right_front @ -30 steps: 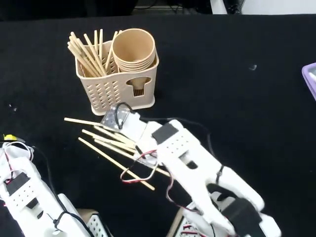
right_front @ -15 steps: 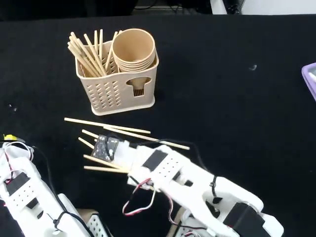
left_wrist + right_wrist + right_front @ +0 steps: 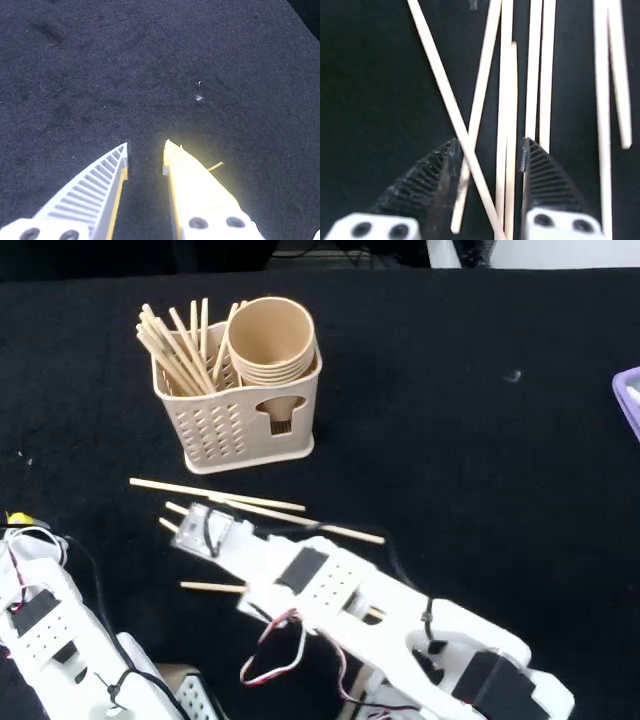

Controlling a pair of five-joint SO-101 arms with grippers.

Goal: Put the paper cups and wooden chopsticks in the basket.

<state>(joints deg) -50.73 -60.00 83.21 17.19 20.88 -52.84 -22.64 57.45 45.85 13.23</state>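
Right claw (image 3: 487, 147) open, straddling loose wooden chopsticks (image 3: 506, 100) at 6 o'clock of basket (image 3: 215, 430) so I can pinch several.

Stacked paper cups (image 3: 270, 335) and leaning chopsticks (image 3: 180, 345) fill the beige basket (image 3: 215, 430); loose chopsticks (image 3: 215, 491) lie scattered nearby.

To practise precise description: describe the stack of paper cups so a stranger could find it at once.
On the black table stands a beige slotted basket. The stack of paper cups fills its right compartment in the high view, beside the chopsticks standing in the other. It is the one round, brown, open-topped thing among thin pale sticks.
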